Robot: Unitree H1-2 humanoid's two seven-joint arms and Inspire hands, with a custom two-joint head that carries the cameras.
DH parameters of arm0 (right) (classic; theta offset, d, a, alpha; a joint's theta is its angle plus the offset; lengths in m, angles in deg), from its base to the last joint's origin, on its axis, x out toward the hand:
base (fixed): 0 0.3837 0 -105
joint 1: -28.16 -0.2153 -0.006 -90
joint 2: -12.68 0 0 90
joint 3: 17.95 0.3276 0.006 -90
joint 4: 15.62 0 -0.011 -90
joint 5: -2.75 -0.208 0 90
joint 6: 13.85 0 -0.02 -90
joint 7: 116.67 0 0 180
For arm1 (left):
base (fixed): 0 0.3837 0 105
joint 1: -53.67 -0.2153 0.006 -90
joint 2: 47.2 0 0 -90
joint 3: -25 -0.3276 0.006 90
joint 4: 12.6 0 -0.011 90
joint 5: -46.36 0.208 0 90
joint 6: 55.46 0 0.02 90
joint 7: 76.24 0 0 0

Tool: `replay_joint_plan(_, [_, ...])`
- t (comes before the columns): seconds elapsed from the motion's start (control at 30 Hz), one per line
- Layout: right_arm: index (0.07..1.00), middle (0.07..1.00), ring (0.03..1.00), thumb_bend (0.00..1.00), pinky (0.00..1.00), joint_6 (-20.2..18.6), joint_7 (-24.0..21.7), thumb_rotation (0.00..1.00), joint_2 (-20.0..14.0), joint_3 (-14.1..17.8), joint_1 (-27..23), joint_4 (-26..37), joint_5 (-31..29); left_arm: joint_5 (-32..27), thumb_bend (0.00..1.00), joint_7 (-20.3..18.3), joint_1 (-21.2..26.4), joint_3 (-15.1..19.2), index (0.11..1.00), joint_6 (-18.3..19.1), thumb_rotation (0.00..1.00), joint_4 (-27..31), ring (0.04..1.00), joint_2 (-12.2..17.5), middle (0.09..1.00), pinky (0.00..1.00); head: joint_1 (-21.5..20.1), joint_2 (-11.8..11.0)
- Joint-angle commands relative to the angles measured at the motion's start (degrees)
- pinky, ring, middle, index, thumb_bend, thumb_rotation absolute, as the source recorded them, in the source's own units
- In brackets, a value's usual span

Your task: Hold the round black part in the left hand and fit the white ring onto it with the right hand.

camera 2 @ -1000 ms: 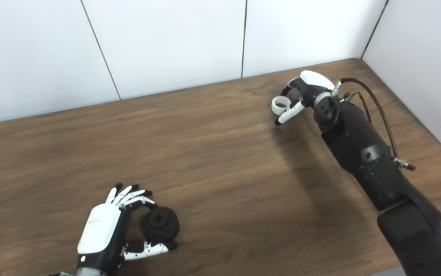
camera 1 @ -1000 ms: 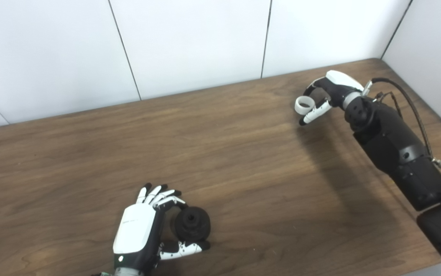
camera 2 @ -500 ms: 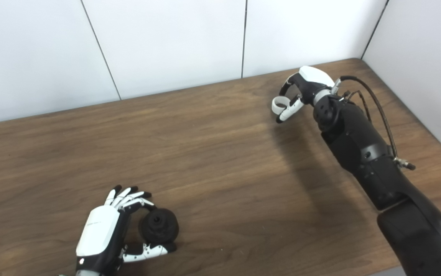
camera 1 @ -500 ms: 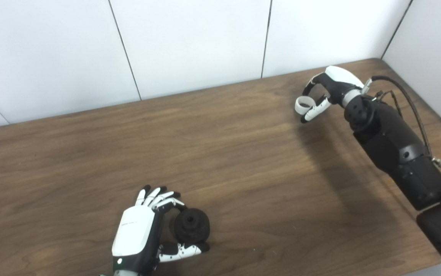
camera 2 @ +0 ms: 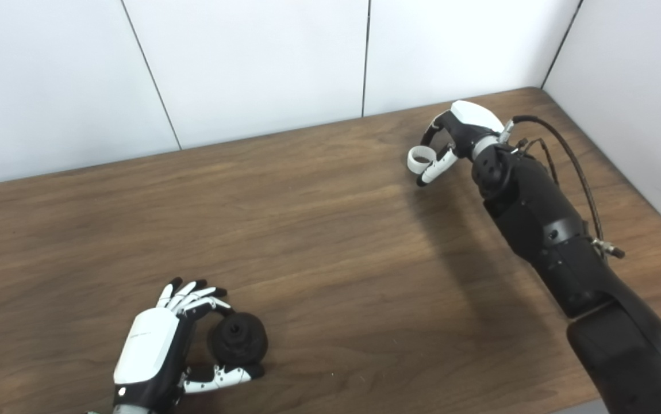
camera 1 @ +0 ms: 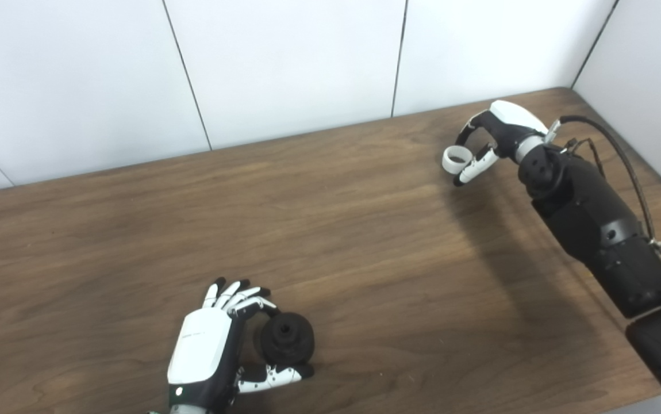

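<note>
The round black part sits on the wooden table near the front edge, left of centre. My left hand is curled around it, fingers over its far side and thumb under its near side. The white ring is at the far right of the table. My right hand arches over it, with the ring pinched between a black fingertip and the white thumb. I cannot tell whether the ring is off the table. In the right eye view the ring and the black part look the same.
The brown wooden table meets white wall panels at the back and on the right. My black right forearm, with a looping cable, lies over the table's right side. A wide stretch of bare wood separates the two hands.
My right thumb has drawn in closer to the ring, and the hand has shifted slightly. My left hand has slid a little toward the front edge, still around the black part.
</note>
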Motion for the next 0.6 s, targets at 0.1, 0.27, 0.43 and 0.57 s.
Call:
replay_joint_plan(0.1, [0.613,0.838,0.931,0.79,0.88,0.10,0.71,0.16,-1.96,0.31,-2.60,2.08,1.04,1.36,0.52,-1.37,-0.87,0.24,0.484,1.37,0.05,0.60,0.904,0.36,0.783,1.00,0.10,0.14])
replay_joint_plan(0.27, [0.606,0.833,0.925,0.78,0.87,0.32,0.62,0.16,-2.12,-0.19,-2.62,2.02,1.29,1.38,0.52,-1.29,-0.90,0.34,0.484,1.19,0.05,0.69,0.899,0.24,0.780,1.00,0.09,0.22])
replay_joint_plan(0.43, [0.601,0.831,0.921,0.79,0.86,0.40,0.89,0.16,-1.92,-0.08,-2.55,1.98,1.11,1.46,0.52,-1.46,-0.86,0.34,0.483,1.15,0.05,0.82,0.900,0.28,0.780,1.00,0.09,0.22])
replay_joint_plan(0.57, [0.602,0.833,0.920,0.79,0.85,0.58,1.10,0.15,-1.77,0.01,-2.44,2.11,0.99,1.36,0.52,-1.49,-0.91,0.41,0.484,1.09,0.05,0.86,0.901,0.23,0.780,1.00,0.09,0.22])
